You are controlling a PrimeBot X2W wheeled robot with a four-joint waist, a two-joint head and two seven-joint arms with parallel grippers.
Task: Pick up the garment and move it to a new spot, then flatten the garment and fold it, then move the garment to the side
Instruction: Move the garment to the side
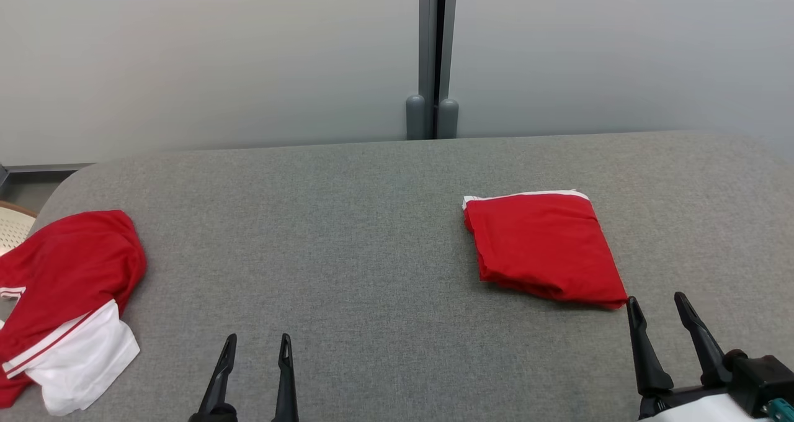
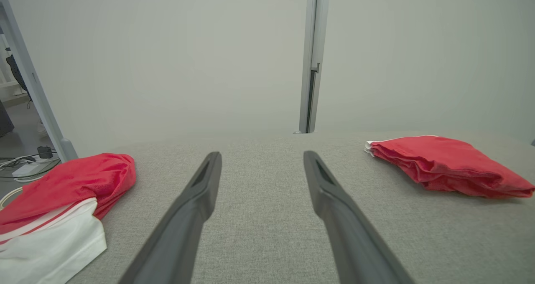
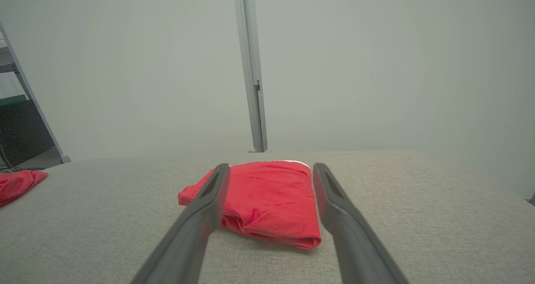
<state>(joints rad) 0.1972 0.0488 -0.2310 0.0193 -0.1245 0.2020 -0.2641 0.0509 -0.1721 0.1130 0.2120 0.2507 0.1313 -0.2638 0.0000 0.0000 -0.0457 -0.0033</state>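
Your left tool [image 1: 258, 341] is standing open low at the left of the head view, its two dark fingers pointing up, spread apart and gripping nothing, with bare bench [image 1: 347, 236] ahead of them. Your right tool [image 1: 656, 301] is standing open too at the lower right, fingers spread and empty, its tips sitting just beside the near corner of the folded garment [image 1: 543, 248]; whether they are touching it you cannot tell. That folded garment, red with a white strip along its far edge, is lying flat on the right half of the bench as a neat rectangle. In the right wrist view it is showing between the two fingers, ahead of them. A crumpled garment [image 1: 68, 285], red with a white panel and thin stripes, is lying in a heap at the left edge of the bench, well apart from the folded one and off to the left of your left tool. In the left wrist view you are looking between the spread fingers at grey fabric, with the heap at the left and the folded piece at the right. Behind the bench a pale wall [image 1: 186, 56] is rising, split by a grey post [image 1: 434, 49].
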